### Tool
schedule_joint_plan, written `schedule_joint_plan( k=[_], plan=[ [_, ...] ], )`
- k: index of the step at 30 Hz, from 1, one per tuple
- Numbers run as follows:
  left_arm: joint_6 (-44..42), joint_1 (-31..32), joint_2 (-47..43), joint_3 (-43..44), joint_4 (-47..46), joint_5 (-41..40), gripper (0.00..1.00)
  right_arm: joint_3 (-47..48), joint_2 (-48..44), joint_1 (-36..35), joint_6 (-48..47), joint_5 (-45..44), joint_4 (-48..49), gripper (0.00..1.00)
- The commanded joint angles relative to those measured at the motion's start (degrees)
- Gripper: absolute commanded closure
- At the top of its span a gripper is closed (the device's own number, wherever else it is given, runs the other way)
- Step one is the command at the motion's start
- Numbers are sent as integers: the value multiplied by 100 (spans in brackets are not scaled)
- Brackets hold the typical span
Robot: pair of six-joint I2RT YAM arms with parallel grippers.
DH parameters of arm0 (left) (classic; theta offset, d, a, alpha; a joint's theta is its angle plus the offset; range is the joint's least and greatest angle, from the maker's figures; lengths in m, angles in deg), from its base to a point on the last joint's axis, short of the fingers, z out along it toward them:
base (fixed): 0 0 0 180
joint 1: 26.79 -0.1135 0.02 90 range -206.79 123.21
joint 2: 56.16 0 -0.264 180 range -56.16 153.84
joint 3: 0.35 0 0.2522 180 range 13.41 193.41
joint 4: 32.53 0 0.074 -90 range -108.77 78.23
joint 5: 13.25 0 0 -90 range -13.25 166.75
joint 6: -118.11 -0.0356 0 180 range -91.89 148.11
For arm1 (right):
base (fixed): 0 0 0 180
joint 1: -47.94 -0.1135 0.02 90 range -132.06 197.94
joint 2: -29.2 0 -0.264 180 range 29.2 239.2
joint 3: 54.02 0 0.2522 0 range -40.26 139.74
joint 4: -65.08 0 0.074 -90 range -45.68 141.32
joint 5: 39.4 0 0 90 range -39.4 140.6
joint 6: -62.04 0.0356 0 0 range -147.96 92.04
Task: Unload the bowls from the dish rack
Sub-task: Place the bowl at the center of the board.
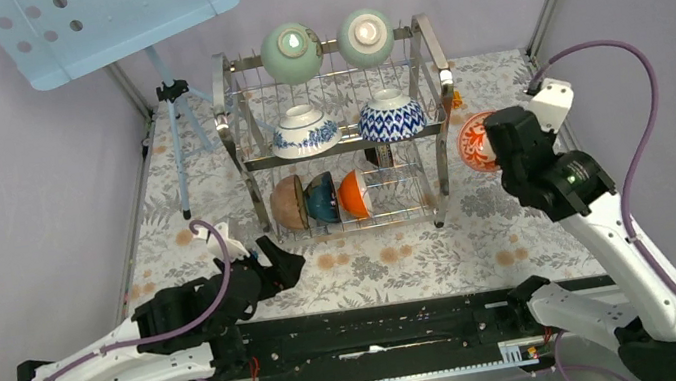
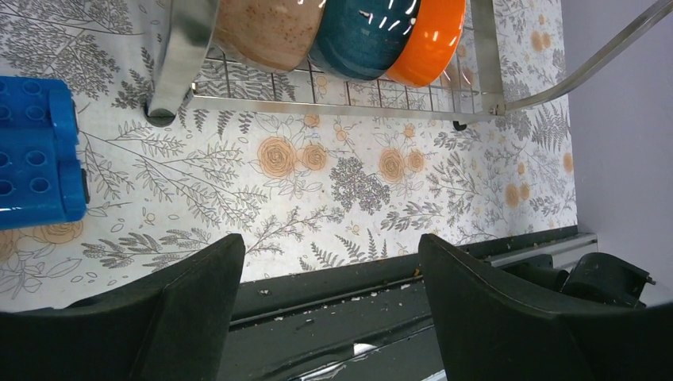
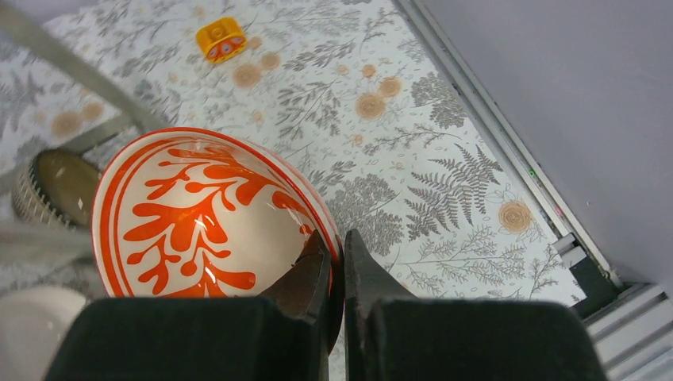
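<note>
The steel dish rack (image 1: 246, 164) stands at the middle back. Two pale green bowls (image 1: 291, 53) (image 1: 365, 37) sit on its top tier. Two blue-and-white bowls (image 1: 305, 131) (image 1: 391, 116) lie upside down on the middle shelf. Brown (image 1: 288, 204), teal (image 1: 320, 198) and orange (image 1: 352, 194) bowls stand on edge on the bottom shelf. The red-patterned bowl (image 3: 198, 214) is outside the rack, to its right (image 1: 475, 142). My right gripper (image 3: 337, 242) is shut on its rim, one finger inside. My left gripper (image 2: 332, 242) hangs open and empty in front of the rack's left foot (image 1: 284, 259).
A pale blue perforated stand (image 1: 102, 24) on a tripod is at the back left. A blue toy block (image 2: 36, 151) lies left of my left gripper. A small yellow block (image 3: 221, 38) lies beyond the held bowl. A black rail (image 1: 375, 331) runs along the near edge.
</note>
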Motion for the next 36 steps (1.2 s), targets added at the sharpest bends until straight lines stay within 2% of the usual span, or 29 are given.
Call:
schedule_joint_plan(
  k=[1, 5, 8, 13, 18, 23, 29, 36],
  plan=[
    [-174, -7, -82, 278, 69, -408, 15, -134, 107, 1158, -24, 619, 1053, 100],
    [-175, -7, -160, 267, 160, -691, 14, -213, 456, 2306, 427, 1449, 1535, 100],
    [-80, -7, -266, 238, 288, -941, 12, -254, 854, 2841, 839, 1838, 1965, 100],
    [28, -7, -493, 227, 406, -1357, 9, -368, 1626, 3076, 1227, 2322, 2995, 100],
    [170, -6, -740, 127, 417, -1717, 8, -55, 2908, 3507, 1235, 2771, 3408, 100],
    [397, -7, -972, 104, 571, -2124, 8, -135, 3761, 4046, 1314, 3418, 4032, 100],
    [765, -7, -1183, 79, 1057, -2510, 8, 136, 4491, 4340, 1458, 3728, 4382, 100],
    [965, -7, -1211, -1, 1214, -2544, 9, 544, 5140, 4418, 1426, 3976, 4564, 100]
  ],
)
